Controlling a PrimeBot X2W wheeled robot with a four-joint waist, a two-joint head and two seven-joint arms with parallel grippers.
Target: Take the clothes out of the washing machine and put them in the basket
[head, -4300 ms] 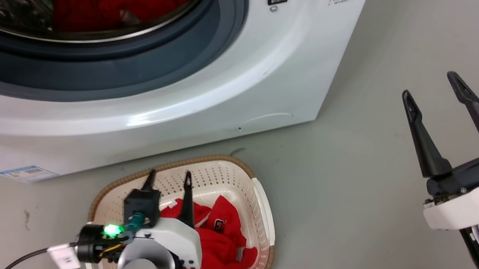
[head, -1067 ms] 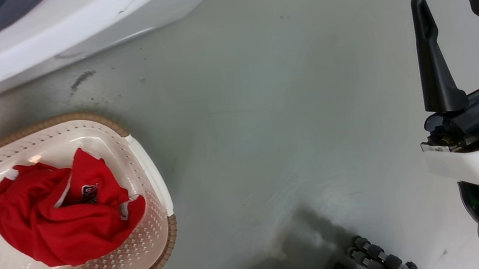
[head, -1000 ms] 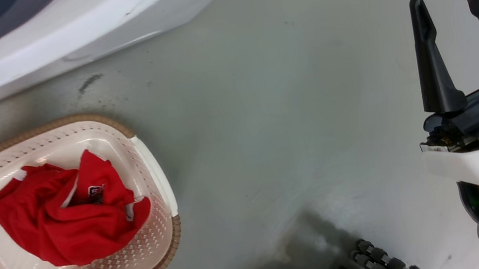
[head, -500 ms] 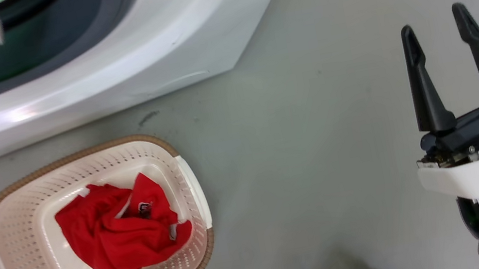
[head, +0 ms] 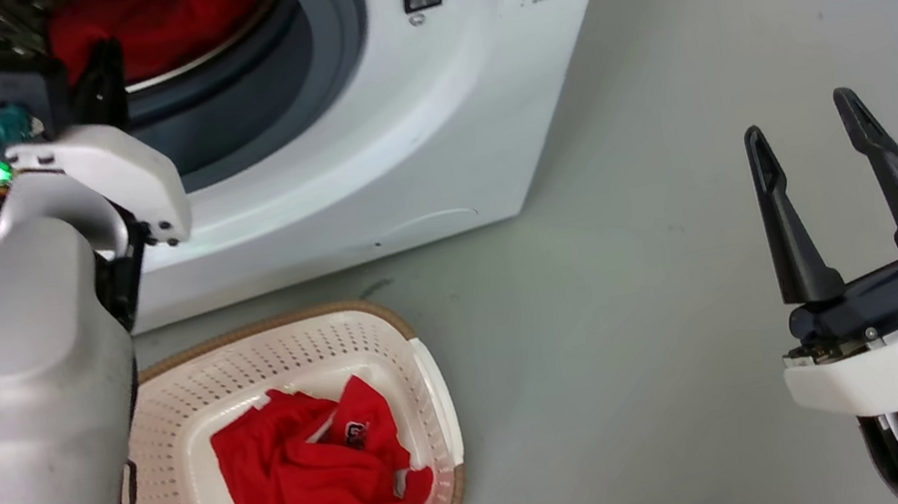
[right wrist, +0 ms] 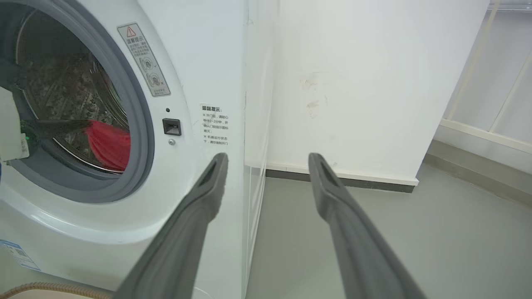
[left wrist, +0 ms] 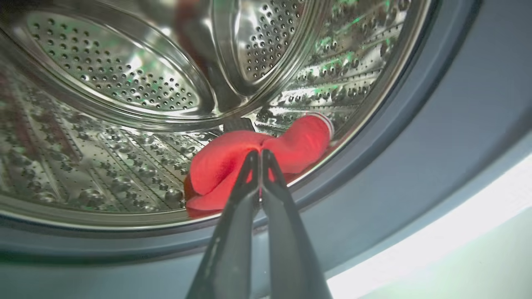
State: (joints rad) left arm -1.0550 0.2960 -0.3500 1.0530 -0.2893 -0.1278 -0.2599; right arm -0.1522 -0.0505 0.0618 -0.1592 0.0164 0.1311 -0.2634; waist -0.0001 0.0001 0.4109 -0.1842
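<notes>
The left end effector [left wrist: 260, 154] has its two long dark fingers pressed together, tip against tip. It points through the mouth of the large white front-loading washing machine [head: 393, 142]. Straight beyond the tips lies a bright red soft garment with a white-striped cuff [left wrist: 232, 162], slumped on the low front edge of the shiny perforated steel drum [left wrist: 124, 83], against the grey rubber door ring [left wrist: 415, 124]. In the left wrist view the tips overlap the red cloth, but whether they touch it or pinch any of it cannot be made out.

On the grey floor [head: 644, 255] just in front of the machine, below the left arm, stands the low cream perforated plastic basket with a brown woven-look rim [head: 388, 323]. In it lies a second crumpled red garment with a small dark printed patch [head: 315, 488].

The right end effector [head: 799, 114] hangs well apart from machine and basket, over bare floor, fingers spread wide with nothing between them. Its own view looks along the machine's front corner toward a white wall [right wrist: 365, 83].

The pale left forearm covers the basket's left side in the head view. The drum's upper part is cut off at that view's top edge.
</notes>
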